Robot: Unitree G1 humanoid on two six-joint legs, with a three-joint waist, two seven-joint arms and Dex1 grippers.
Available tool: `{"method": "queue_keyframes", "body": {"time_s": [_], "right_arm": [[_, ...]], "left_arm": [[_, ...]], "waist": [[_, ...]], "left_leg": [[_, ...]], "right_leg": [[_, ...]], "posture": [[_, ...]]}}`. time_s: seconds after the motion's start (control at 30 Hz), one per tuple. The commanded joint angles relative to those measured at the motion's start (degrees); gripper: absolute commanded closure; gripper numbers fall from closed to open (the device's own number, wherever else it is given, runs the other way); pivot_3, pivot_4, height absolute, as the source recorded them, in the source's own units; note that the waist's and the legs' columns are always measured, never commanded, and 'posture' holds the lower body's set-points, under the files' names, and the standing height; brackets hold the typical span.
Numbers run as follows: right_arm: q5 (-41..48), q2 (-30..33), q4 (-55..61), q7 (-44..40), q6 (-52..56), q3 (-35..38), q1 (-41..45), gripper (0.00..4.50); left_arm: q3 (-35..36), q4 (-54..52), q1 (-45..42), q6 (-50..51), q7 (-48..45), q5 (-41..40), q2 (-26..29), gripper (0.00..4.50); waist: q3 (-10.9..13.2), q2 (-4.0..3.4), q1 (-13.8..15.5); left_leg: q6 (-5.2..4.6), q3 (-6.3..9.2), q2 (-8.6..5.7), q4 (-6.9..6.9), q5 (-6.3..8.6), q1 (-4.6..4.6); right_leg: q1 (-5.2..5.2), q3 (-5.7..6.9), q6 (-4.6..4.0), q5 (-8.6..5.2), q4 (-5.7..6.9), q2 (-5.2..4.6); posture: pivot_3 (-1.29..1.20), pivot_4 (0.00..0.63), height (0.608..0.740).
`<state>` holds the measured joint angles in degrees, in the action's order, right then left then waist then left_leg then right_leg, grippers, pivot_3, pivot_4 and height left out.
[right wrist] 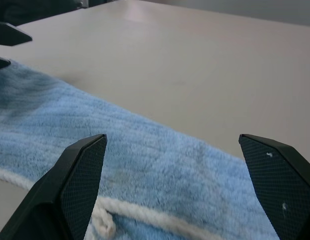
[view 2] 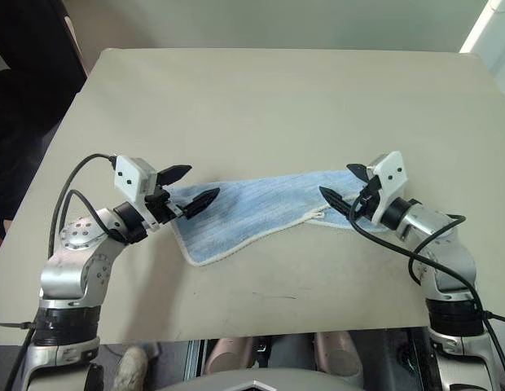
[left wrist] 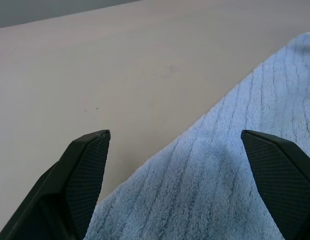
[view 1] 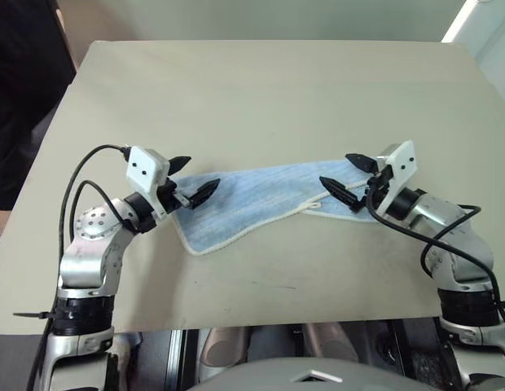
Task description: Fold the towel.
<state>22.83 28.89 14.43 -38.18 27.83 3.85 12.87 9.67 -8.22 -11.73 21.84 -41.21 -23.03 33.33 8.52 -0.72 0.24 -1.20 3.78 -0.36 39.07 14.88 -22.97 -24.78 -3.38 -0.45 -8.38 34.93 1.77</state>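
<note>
At each end of the towel (view 1: 261, 199) a gripper hovers, left gripper (view 1: 193, 179) and right gripper (view 1: 348, 173) both spread wide, holding nothing. Towel lies already narrow mid-table (view 1: 261, 90); uneven pinches would likely skew the next fold.

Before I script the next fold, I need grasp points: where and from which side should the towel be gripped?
Probably at its two short ends. The towel lies flat as a long strip across the table; the open left gripper and open right gripper already face those ends, so come in level from each side, pinching the edge.
</note>
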Motion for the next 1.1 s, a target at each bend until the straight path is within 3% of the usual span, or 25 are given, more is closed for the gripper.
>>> {"method": "queue_keyframes", "body": {"time_s": [0.03, 0.9, 1.03, 1.1], "right_arm": [[1.01, -0.41, 3.29, 0.81, -1.2, 1.67, -1.24, 0.03], [-0.87, -1.1, -2.58, 1.39, -5.21, 1.01, 2.74, 0.03], [-1.42, -1.88, -3.18, 1.87, -5.53, -0.2, 3.75, 0.03], [-1.47, -1.96, -3.23, 1.77, -5.67, -0.27, 3.76, 0.03]], "left_arm": [[0.41, -1.87, -1.5, 0.48, -0.78, -0.64, 1.32, 0.0], [-4.04, -2.98, -4.32, -0.98, -3.66, 1.47, 3.48, 0.0], [-5.39, -3.55, -4.14, -1.43, -12.57, -0.11, 8.4, 0.0], [-7.01, -3.21, -3.84, -2.85, -21.21, -0.5, 13.67, 0.0]], "waist": [[0.0, 0.0, 0.0], [0.0, 0.0, -0.05], [0.0, 0.0, -0.12], [0.0, 0.01, -0.15]], "left_leg": [[0.0, 0.0, 0.0, 0.0, 0.0, 0.0], [0.0, 0.02, 0.0, 0.01, 0.0, -0.01], [0.0, 0.02, 0.01, -0.03, 0.0, -0.02], [0.01, 0.02, 0.01, -0.07, 0.01, -0.01]], "right_leg": [[0.0, 0.0, 0.0, 0.0, 0.0, 0.0], [-0.01, 0.0, -0.01, 0.02, -0.01, 0.0], [-0.06, 0.0, -0.03, 0.03, 0.02, 0.0], [-0.09, 0.0, -0.05, 0.02, 0.03, 0.0]], "posture": [[0.0, 0.15, 0.74], [0.0, 0.15, 0.74], [0.0, 0.15, 0.74], [0.0, 0.15, 0.74]]}}
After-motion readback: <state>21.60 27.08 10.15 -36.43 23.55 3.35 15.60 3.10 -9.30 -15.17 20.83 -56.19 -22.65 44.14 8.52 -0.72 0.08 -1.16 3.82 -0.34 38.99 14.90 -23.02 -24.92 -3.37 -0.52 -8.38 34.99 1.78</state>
